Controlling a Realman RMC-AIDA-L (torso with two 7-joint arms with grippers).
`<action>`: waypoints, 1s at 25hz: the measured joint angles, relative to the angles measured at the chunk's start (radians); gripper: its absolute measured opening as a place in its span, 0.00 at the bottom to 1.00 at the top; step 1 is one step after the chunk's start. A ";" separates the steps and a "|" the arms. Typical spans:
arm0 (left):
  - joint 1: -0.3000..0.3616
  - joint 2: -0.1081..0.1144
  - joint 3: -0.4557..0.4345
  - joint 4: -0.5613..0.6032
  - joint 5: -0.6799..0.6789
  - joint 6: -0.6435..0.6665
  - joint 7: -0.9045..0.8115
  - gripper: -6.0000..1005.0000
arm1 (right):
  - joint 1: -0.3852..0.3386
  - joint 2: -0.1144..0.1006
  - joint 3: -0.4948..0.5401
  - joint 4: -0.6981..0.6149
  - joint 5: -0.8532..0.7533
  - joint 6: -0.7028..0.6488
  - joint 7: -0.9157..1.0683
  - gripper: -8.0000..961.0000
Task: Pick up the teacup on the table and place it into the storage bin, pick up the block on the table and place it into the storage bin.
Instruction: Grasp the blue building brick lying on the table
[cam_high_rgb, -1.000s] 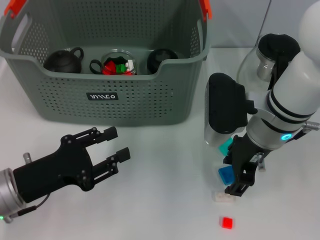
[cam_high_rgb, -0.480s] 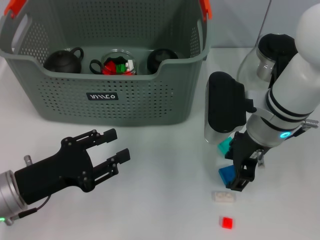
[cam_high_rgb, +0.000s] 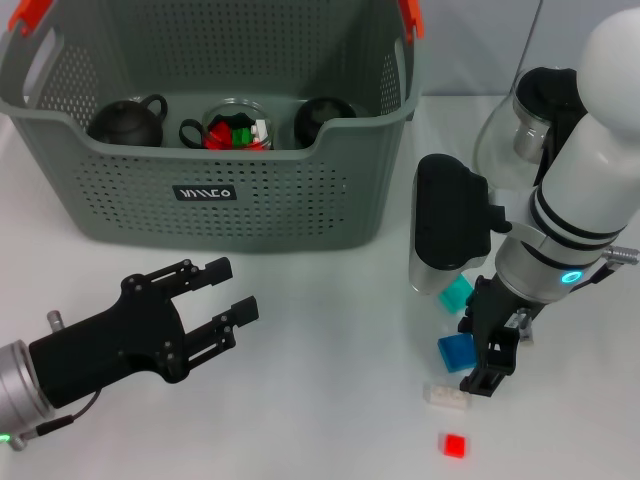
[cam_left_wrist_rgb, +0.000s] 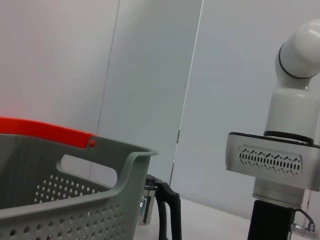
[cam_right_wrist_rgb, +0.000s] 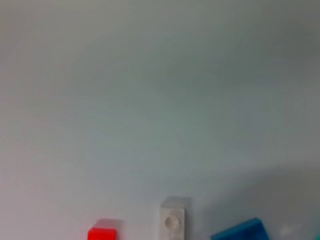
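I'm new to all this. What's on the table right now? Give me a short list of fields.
storage bin: grey perforated basket at the table's far left; holds two dark teapots and a glass cup of small blocks
loose blocks: teal block, blue block, white block, red block, on the table at right
right gripper: low over the blue and white blocks
left gripper: open, empty, before the bin
far right: glass pitcher

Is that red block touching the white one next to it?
Apart. The head view shows bare table between the red block and the white block.
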 joint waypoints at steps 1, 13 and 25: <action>0.000 0.000 0.000 0.000 0.000 0.000 0.000 0.55 | 0.000 0.000 0.001 0.001 0.000 -0.002 0.000 0.82; 0.000 -0.002 0.000 -0.005 -0.003 0.000 0.000 0.55 | -0.007 -0.001 -0.006 -0.008 -0.006 -0.004 0.015 0.80; -0.001 0.000 -0.002 -0.021 -0.003 -0.012 0.000 0.55 | -0.005 0.000 -0.016 -0.008 -0.007 0.013 0.016 0.70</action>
